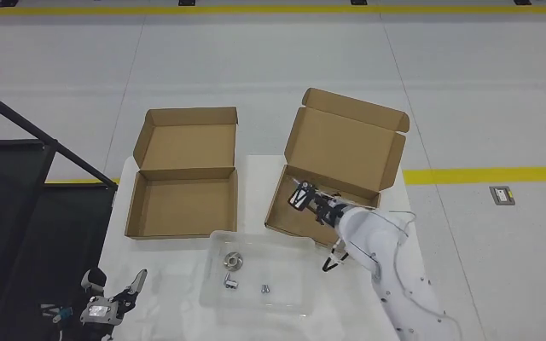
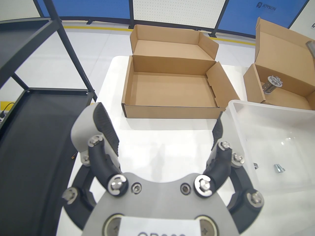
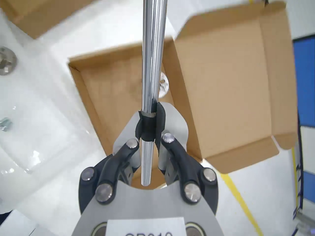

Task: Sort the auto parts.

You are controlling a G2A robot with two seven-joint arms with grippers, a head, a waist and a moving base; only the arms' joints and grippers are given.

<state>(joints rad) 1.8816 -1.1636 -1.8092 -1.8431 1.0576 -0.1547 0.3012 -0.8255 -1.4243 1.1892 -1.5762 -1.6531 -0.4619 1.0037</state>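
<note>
My right gripper [image 3: 150, 121] is shut on a long polished metal rod [image 3: 152, 50] and holds it over the right cardboard box [image 3: 228, 74]. In the top view the right gripper [image 1: 300, 195] hangs above that box [image 1: 350, 153]. A flanged metal part [image 2: 273, 83] lies inside the box. The clear plastic bin [image 1: 286, 264] holds a flanged disc [image 1: 231, 260], a small fitting [image 1: 229, 281] and a bolt [image 1: 264, 288]. My left gripper [image 2: 160, 126] stands open with nothing in it, low over the table's front left corner [image 1: 115, 303]. The left cardboard box [image 1: 183, 205] has nothing inside.
A black metal rack [image 2: 37, 124] stands close to the table's left side, beside the left gripper. Both box lids stand open toward the far side. The white table [image 2: 160, 136] has bare room between the left gripper and the left box [image 2: 172, 87].
</note>
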